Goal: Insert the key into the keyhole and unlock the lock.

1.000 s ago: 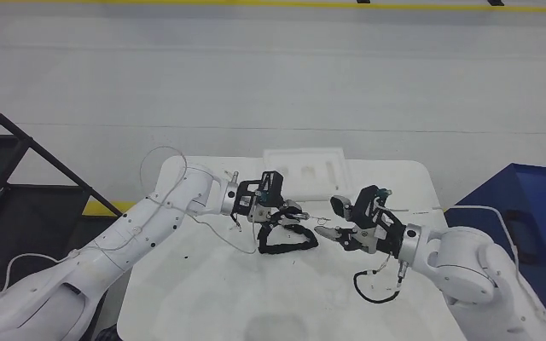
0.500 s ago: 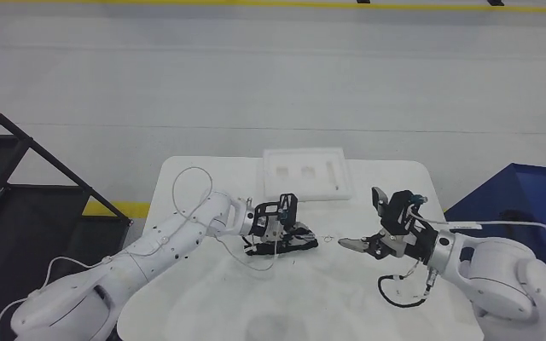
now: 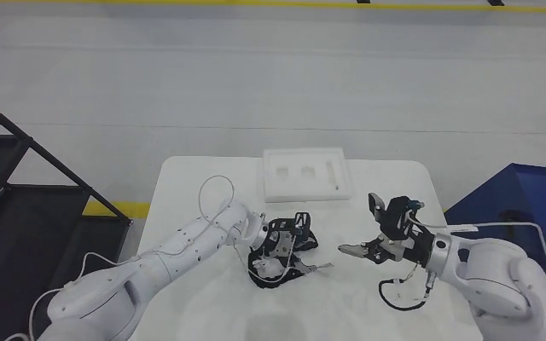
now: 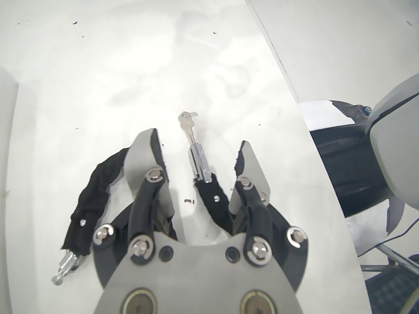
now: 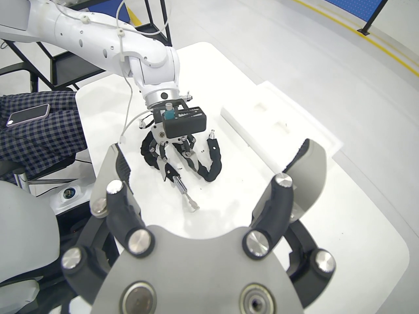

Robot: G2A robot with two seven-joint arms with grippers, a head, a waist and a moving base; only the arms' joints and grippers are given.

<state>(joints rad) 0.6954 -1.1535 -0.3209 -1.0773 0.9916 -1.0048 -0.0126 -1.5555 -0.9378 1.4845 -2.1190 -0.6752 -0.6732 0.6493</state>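
Room: pale grey floor (image 3: pixel 273 77) with a yellow line (image 3: pixel 256 4) along the far side; a black rack (image 3: pixel 43 162) stands at 9 o'clock of the table and a blue bin (image 3: pixel 512 192) at 3 o'clock
Table (image 3: pixel 196 281): white with rounded corners; a white foam tray (image 3: pixel 305 173) with shallow recesses sits at its 12 o'clock edge
Lock (image 4: pixel 88 191): a chain in a black fabric sleeve, lying curled on the table near the centre, a little toward 9 o'clock; one end finishes in a chrome cylinder (image 4: pixel 200 161), the other in a small metal pin (image 4: pixel 63 271)
Key (image 4: pixel 187 125): silver; its blade sits in the end of the chrome cylinder with the head left outside, low over the tabletop, and how deep it goes cannot be told; in the top view it points from the lock toward 2 to 3 o'clock
Left gripper (image 4: pixel 198 142): over the lock, tips down toward the table; spread wide, the fingers (image 4: pixel 154 151) on either side of the cylinder and neither pad touching it
Right gripper (image 5: pixel 211 148): at 3 o'clock of the key, near it but apart; jaws spread and nothing between them, tips aimed toward 9 o'clock, at the key's head
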